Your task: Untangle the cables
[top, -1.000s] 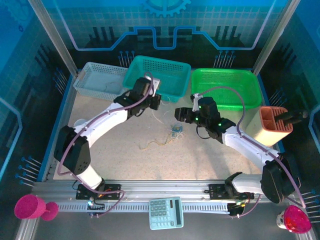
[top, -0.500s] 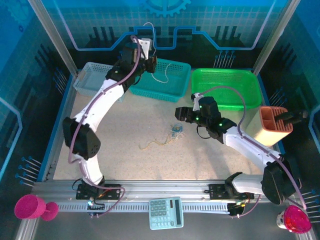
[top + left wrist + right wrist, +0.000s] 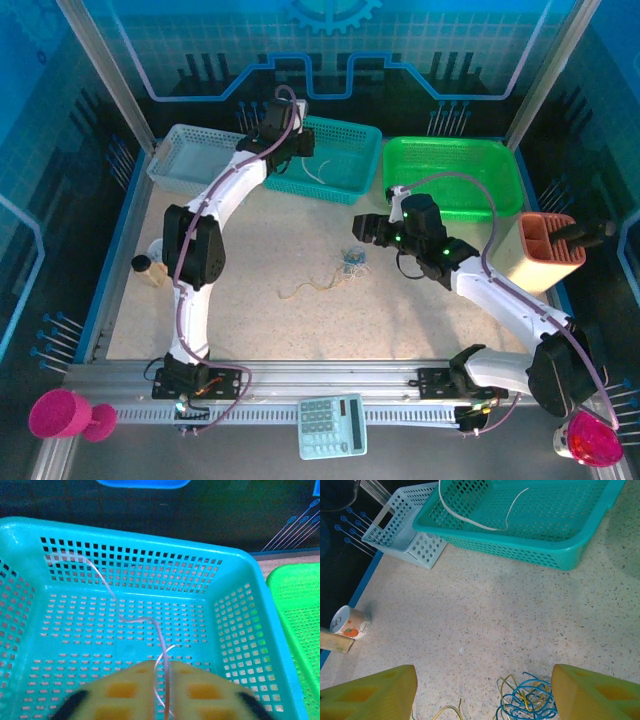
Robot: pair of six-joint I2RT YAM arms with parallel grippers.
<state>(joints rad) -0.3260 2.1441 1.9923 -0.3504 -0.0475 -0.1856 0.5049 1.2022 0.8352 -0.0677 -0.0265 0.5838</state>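
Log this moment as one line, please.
left hand: over teal basket, white cable between fingers | right hand: open above tangle

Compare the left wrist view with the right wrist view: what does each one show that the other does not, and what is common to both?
Left wrist, not right wrist: the left pincer with the whitish cable passing through its narrow gap, and the edge of the green basket.
Right wrist, not left wrist: the right pincer, open above the table, the tangle of blue and yellow cables, a small can and the pale blue basket.
Both: the teal basket with the whitish cable lying in it.
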